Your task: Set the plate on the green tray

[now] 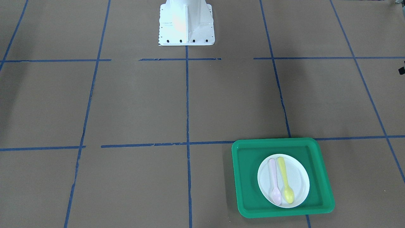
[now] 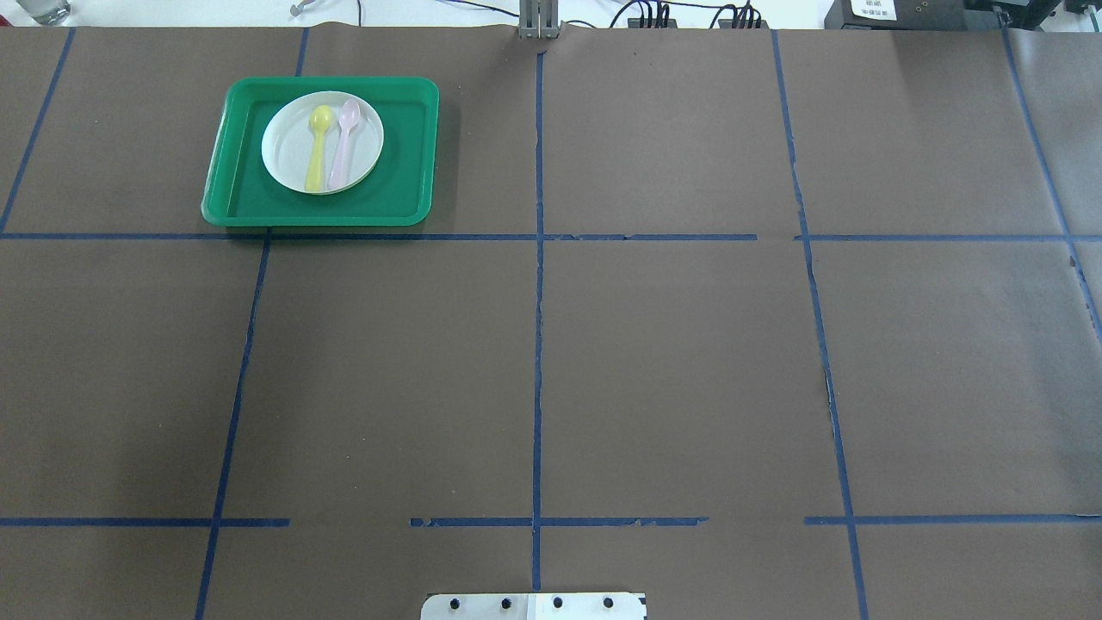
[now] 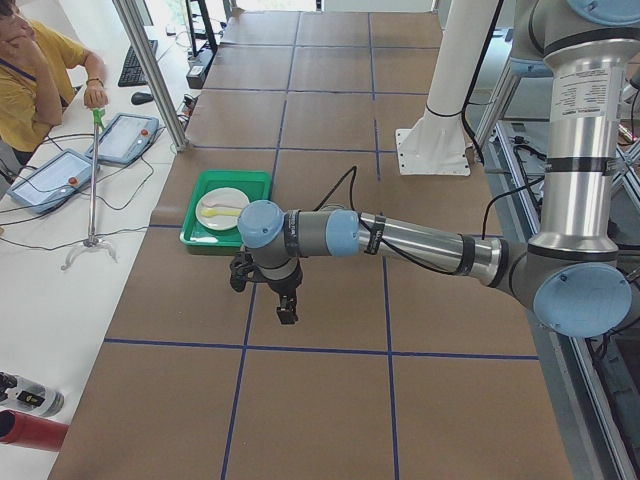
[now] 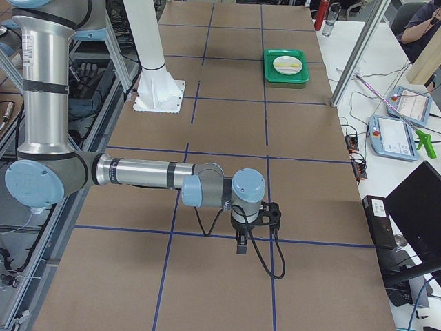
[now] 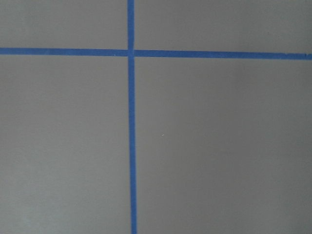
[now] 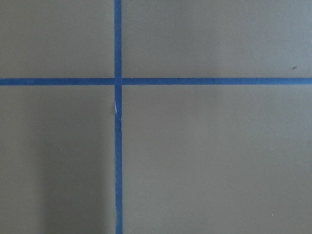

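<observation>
The white plate [image 1: 300, 177] lies flat inside the green tray [image 1: 246, 177], slightly towards one side. The tray sits at the table's far left in the overhead view [image 2: 405, 164], with the plate [image 2: 284, 146] in it. A yellow spoon [image 1: 286, 183] and a pink spoon [image 1: 274, 185] lie side by side on the plate. My left gripper [image 3: 287, 308] hangs over bare table, apart from the tray [image 3: 255, 185]. My right gripper [image 4: 241, 245] hangs over bare table far from the tray [image 4: 272, 72]. I cannot tell whether either gripper is open or shut.
The brown table carries a grid of blue tape lines [image 2: 538, 344]. A white post stands at the middle of the near edge. An operator [image 3: 30, 70] and control pendants [image 3: 125, 135] are beside the table beyond the tray.
</observation>
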{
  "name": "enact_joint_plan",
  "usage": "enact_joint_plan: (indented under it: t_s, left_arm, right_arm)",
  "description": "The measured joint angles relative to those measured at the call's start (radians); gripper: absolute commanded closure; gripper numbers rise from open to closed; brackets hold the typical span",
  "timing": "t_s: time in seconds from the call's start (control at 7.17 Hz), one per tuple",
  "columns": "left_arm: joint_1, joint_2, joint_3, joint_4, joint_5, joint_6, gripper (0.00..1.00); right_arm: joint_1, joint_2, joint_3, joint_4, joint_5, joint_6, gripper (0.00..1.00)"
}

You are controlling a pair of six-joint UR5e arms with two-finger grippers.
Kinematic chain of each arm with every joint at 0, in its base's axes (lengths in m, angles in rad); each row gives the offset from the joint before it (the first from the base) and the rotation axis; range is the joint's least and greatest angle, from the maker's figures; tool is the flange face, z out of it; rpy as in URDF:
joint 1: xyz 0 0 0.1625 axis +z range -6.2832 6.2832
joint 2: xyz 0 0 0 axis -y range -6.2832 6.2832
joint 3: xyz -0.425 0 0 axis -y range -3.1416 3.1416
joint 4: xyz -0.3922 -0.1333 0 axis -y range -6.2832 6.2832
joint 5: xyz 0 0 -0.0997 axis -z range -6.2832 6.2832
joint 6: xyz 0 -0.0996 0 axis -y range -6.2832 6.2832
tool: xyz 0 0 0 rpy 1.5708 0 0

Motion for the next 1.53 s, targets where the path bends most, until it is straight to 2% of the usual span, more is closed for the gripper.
enact_joint_plan:
  t_s: [0.42,1.53]
  left_arm:
    - [-0.067,0.083,-0.013,0.029,0.026,0.043,0.00]
    - [-0.103,0.088,0.116,-0.066,0.026,0.051,0.00]
  right_arm:
    - [0.000,0.000,0.000,0.000,0.000,0.000,0.00]
    - [0.000,0.000,0.000,0.000,0.000,0.000,0.00]
